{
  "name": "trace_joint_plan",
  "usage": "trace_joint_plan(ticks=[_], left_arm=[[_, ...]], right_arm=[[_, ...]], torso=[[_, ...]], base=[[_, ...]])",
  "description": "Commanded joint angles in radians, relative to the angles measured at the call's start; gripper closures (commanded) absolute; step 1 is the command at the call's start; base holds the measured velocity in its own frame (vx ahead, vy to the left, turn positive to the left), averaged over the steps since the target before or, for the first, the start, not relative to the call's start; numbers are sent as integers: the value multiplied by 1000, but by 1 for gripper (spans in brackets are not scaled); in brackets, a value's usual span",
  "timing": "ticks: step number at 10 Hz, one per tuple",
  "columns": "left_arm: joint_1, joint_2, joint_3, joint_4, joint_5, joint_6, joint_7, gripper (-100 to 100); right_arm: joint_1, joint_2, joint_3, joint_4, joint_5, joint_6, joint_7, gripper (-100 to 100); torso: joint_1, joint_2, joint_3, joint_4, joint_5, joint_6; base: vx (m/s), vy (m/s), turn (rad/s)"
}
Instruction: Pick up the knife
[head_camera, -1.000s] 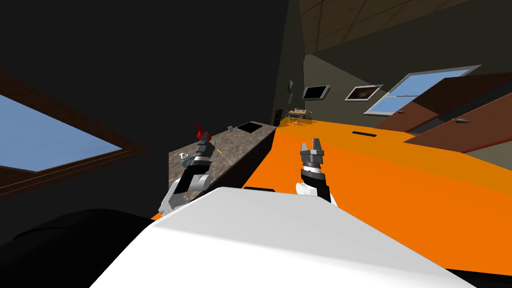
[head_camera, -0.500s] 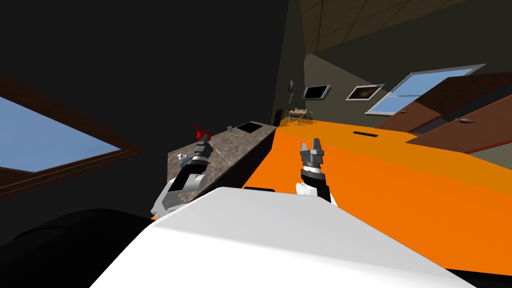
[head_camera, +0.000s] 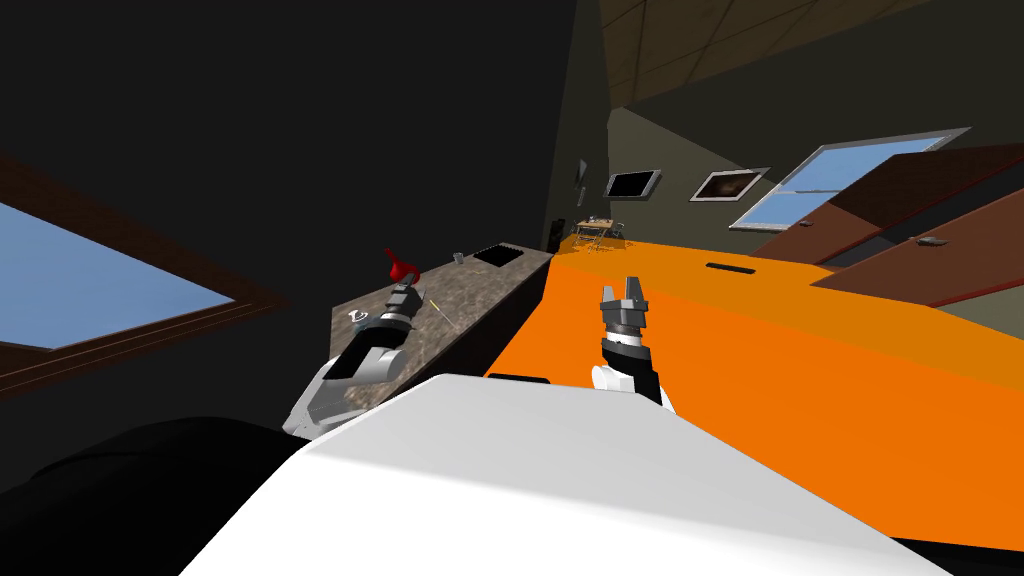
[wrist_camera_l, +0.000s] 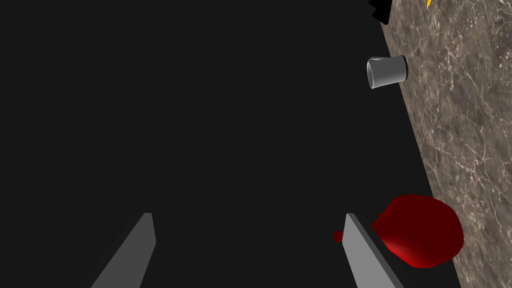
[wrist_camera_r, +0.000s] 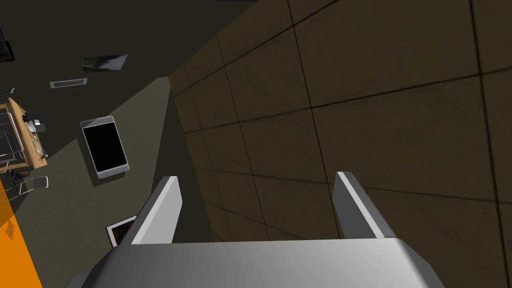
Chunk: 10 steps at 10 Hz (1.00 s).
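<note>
The knife (head_camera: 441, 309) is a thin blade with a yellow handle lying on the brown marbled countertop (head_camera: 480, 285). My left gripper (head_camera: 404, 290) hovers over the counter just left of the knife, open, with nothing between its fingers. In the left wrist view the left gripper (wrist_camera_l: 250, 227) points at a dark wall. A small yellow thing shows far off to one side on the countertop (wrist_camera_l: 465, 100). My right gripper (head_camera: 622, 290) is held up over the orange surface, open and empty, and is also seen in the right wrist view (wrist_camera_r: 257, 192).
A red vessel (head_camera: 400, 267) (wrist_camera_l: 420, 230) stands on the counter close beside one left finger. A grey cup (head_camera: 459, 258) (wrist_camera_l: 387, 71) stands farther along. A small white item (head_camera: 358, 316) and a dark inset (head_camera: 497, 255) also sit on the counter. A broad orange surface (head_camera: 760, 340) spreads to the right.
My left forearm has dropped lower and swung left, and the gripper has edged slightly back from the red vessel. The right arm has not moved.
</note>
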<state>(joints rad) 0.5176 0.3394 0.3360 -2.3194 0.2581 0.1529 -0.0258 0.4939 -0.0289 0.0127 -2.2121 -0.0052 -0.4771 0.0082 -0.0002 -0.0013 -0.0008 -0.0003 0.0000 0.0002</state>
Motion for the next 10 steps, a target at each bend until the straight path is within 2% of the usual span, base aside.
trace_joint_plan(ticks=[1, 2, 3, 4, 5, 7, 8, 10], left_arm=[[5, 11, 12, 0, 16, 50, 1, -100], [5, 11, 12, 0, 16, 53, 1, -100], [15, 36, 36, 3, 52, 93, 2, -100], [15, 36, 36, 3, 52, 120, 2, -100], [26, 62, 58, 7, 88, 151, 2, -100], [26, 62, 58, 7, 88, 194, 2, -100], [37, 88, 80, 12, 125, 224, 1, -100], [37, 88, 80, 12, 125, 265, 1, -100]], right_arm=[[0, 0, 0, 0, 0, 0, 0, 0], [0, 0, 0, 0, 0, 0, 0, 0], [0, 0, 0, 0, 0, 0, 0, 0], [0, 0, 0, 0, 0, 0, 0, 0], [0, 0, 0, 0, 0, 0, 0, 0], [0, 0, 0, 0, 0, 0, 0, 0], [0, 0, 0, 0, 0, 0, 0, 0], [0, 0, 0, 0, 0, 0, 0, 0]], torso=[[0, 0, 0, 0, 0, 0], [0, 0, 0, 0, 0, 0], [0, 0, 0, 0, 0, 0], [0, 0, 0, 0, 0, 0], [0, 0, 0, 0, 0, 0], [0, -1, -1, 0, 0, 0], [0, 0, 0, 0, 0, 0], [0, 0, 0, 0, 0, 0]], base=[[24, -9, -9], [11, -4, 3], [21, -9, -30], [26, -10, -15], [38, -13, -38], [23, -3, -11], [25, -7, -54], [18, -2, -15]])
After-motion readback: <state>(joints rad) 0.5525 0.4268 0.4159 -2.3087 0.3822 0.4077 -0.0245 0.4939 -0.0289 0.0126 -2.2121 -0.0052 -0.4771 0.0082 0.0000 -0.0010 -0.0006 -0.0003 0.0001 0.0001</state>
